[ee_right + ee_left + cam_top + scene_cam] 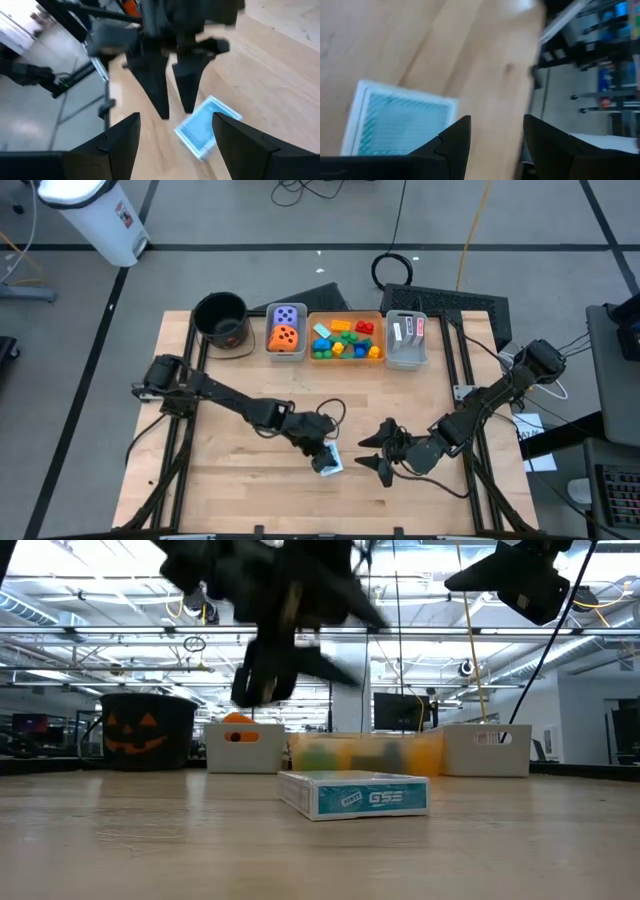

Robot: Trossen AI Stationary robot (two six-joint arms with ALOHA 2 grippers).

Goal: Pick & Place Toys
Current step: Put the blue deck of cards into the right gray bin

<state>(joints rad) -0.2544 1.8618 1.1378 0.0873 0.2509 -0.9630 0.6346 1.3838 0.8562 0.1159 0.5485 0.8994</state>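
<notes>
A teal and white card box (331,464) lies flat on the wooden table near its front edge, also seen in the low view as the card box (355,793). My left gripper (322,450) hovers just above it, open, with nothing between its fingers (452,145); the box (400,120) shows beside one finger. My right gripper (374,453) waits open just to the box's right, raised and pointing at the box (205,127) and at my left gripper (175,107). A purple die (289,314) and an orange die (285,337) sit in a grey bin, and coloured bricks (345,340) in an orange bin.
Along the far edge stand a round black pot (221,317), the grey bin of dice (270,340), the orange bin (345,316) and a grey bin (406,358) holding flat cards. Bare wood lies between the bins and the grippers.
</notes>
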